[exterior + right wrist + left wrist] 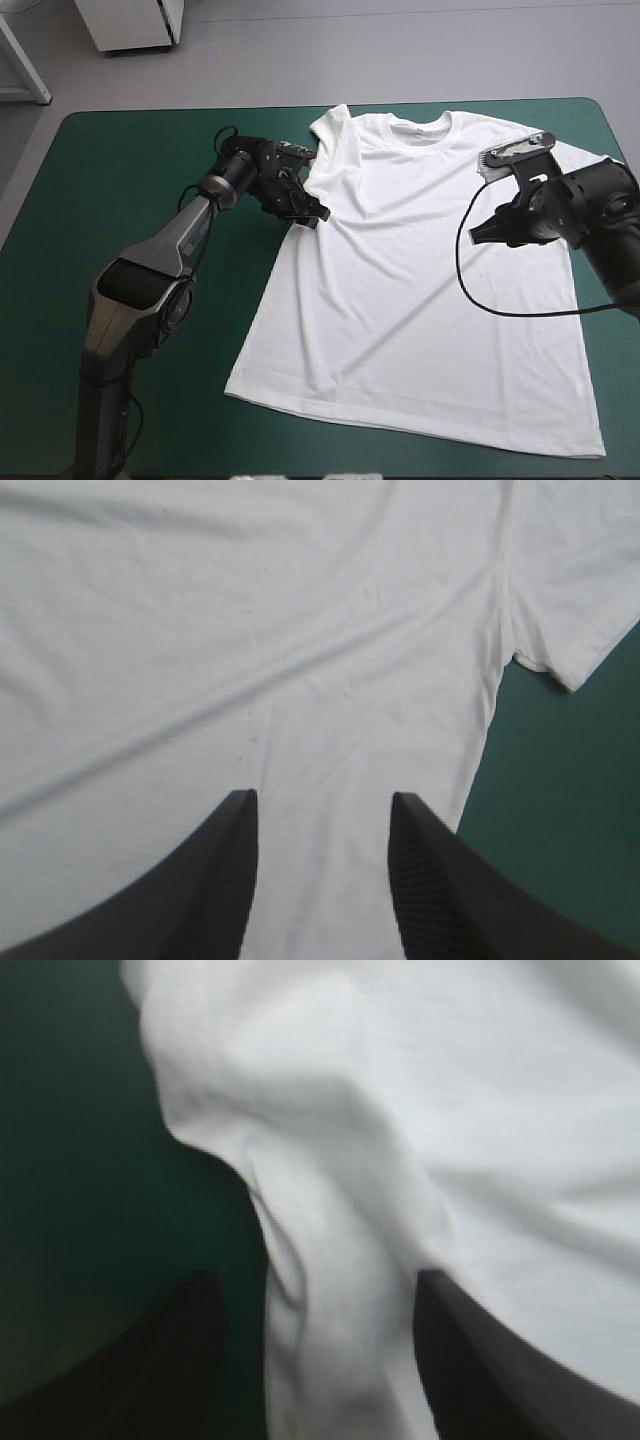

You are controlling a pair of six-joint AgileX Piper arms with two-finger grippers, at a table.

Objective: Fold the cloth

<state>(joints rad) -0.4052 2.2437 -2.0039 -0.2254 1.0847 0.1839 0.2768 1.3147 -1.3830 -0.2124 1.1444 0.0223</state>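
Teal-green cover (120, 160), T-shirt (420, 280) (spread flat)

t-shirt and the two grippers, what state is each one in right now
T-shirt: spread flat and unfolded on the teal-green cover, with one ridge bunched up under its sleeve on the left arm's side.
left gripper: open, fingers either side of that ridge.
right gripper: open, over the shirt near the other sleeve, holding nothing.

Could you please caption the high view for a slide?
White T-shirt spread flat on teal-green table; left gripper at one underarm edge, right gripper over the opposite side.
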